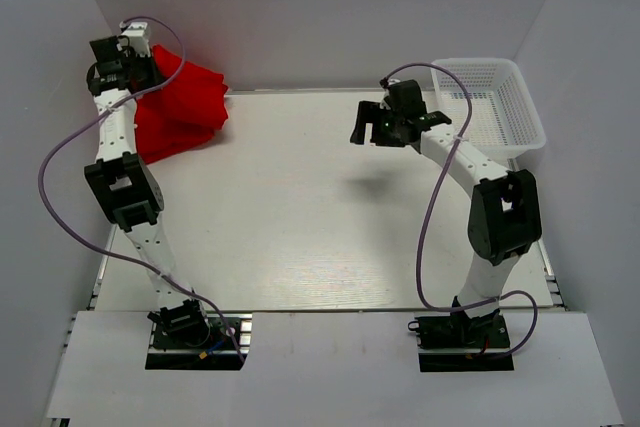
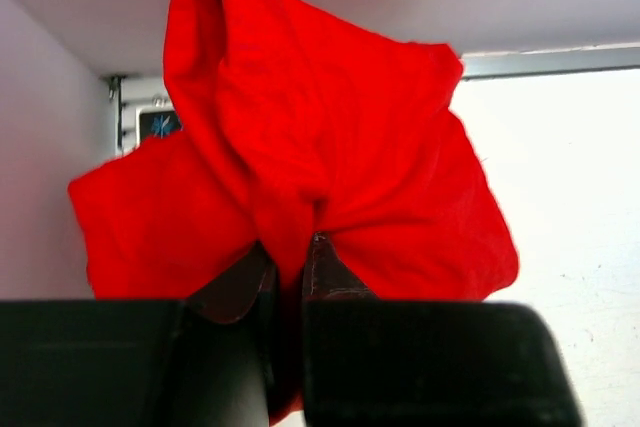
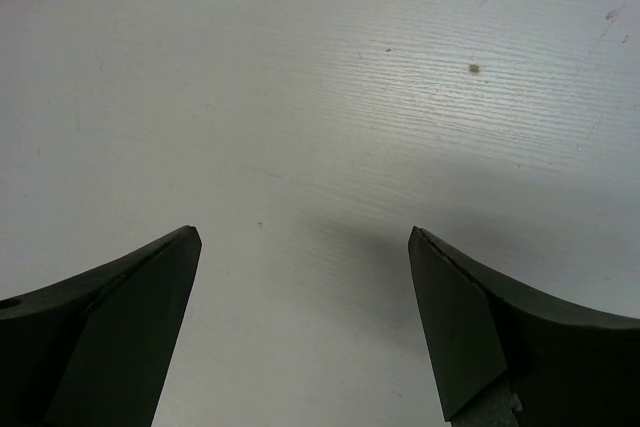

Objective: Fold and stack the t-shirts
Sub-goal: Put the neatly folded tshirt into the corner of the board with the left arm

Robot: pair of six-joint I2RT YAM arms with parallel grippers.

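The red t-shirt (image 2: pixel 300 147) hangs bunched from the left claw (image 2: pixel 290 257), whose jaws are pinched tight on a fold of it. The cloth spreads above and to both sides of the fingers, with its lower part lying on the bench (image 1: pixel 300 207) below. The right claw (image 3: pixel 305 237) hovers wide open over bare bench, gripping nothing. A white mesh basket (image 1: pixel 475 62) stands just beyond it, to its right.

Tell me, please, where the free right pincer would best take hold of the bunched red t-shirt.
Probably the loose right-hand edge of the red t-shirt, approached from the right across the table. The left pincer is shut on a fold near its middle at the far left, so the cloth's free bulk faces the open right pincer on that side only.
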